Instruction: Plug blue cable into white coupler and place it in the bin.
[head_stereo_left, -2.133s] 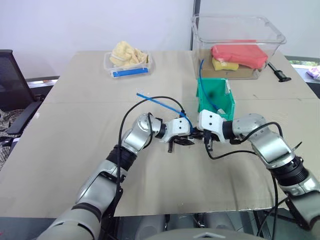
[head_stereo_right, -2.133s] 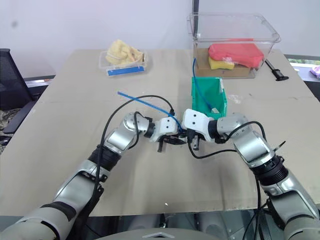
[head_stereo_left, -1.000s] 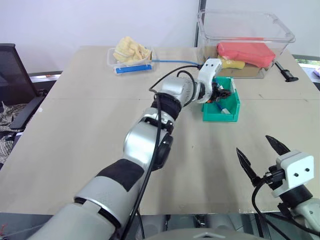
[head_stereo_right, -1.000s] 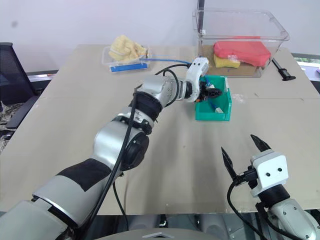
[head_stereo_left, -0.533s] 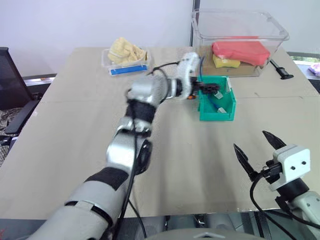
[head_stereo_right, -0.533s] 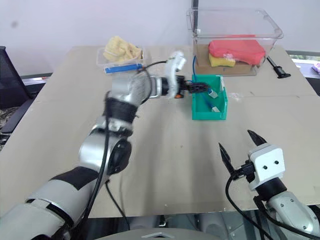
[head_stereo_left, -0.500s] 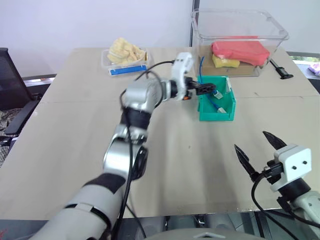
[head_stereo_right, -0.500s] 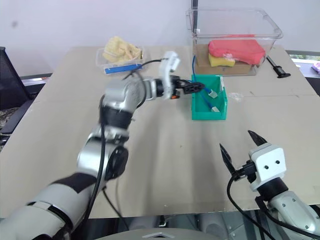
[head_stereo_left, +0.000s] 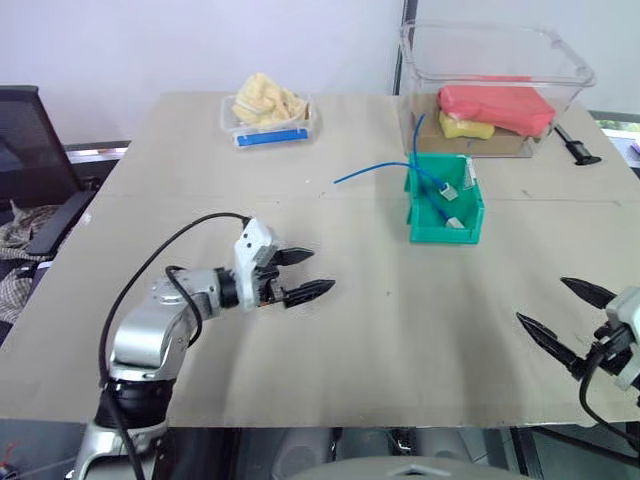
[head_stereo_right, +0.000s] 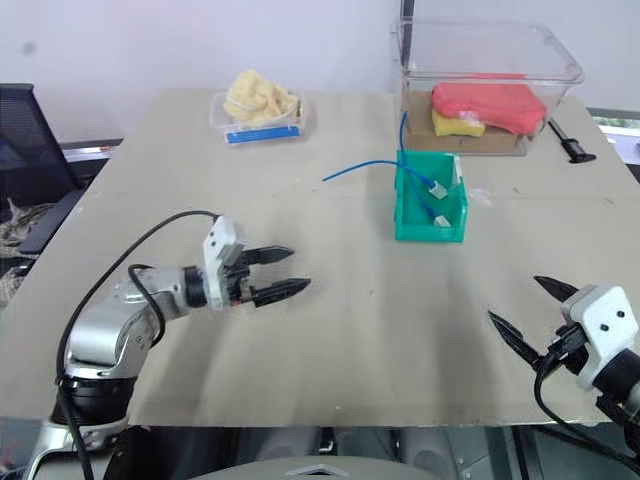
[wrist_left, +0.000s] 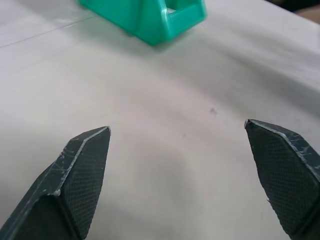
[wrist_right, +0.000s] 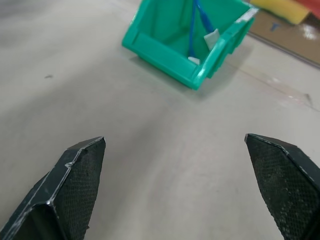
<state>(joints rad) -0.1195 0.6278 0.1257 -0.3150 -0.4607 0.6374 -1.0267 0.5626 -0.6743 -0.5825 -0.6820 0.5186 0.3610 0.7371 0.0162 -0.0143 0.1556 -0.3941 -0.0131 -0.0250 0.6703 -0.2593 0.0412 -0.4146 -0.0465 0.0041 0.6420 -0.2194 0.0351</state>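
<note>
The teal-green bin (head_stereo_left: 428, 214) stands right of the table's middle, in front of the clear tub. The blue cable (head_stereo_left: 372, 172) runs from the tabletop on the bin's left over its rim and down inside (wrist_right: 196, 20). Two small whitish pieces lie in the bin along the cable; the nearer one (wrist_right: 212, 36) looks like the white coupler, though I cannot tell for sure. My left gripper (head_stereo_left: 307, 273) hovers open and empty over the near left of the table, well away from the bin. My right gripper (head_stereo_left: 567, 314) is open and empty at the near right edge.
A large clear tub (head_stereo_left: 495, 60) holding red and yellow items stands behind the bin. At the back, left of the middle, a small clear tray (head_stereo_left: 268, 122) with a blue strip holds a yellow lump. A black tool (head_stereo_left: 577, 148) lies far right. A chair (head_stereo_left: 25, 150) stands left.
My left arm has drawn back from the bin to the near left, its gripper open and empty. The cable stays in the bin, one end trailing out. My right gripper has moved well away to the near right.
</note>
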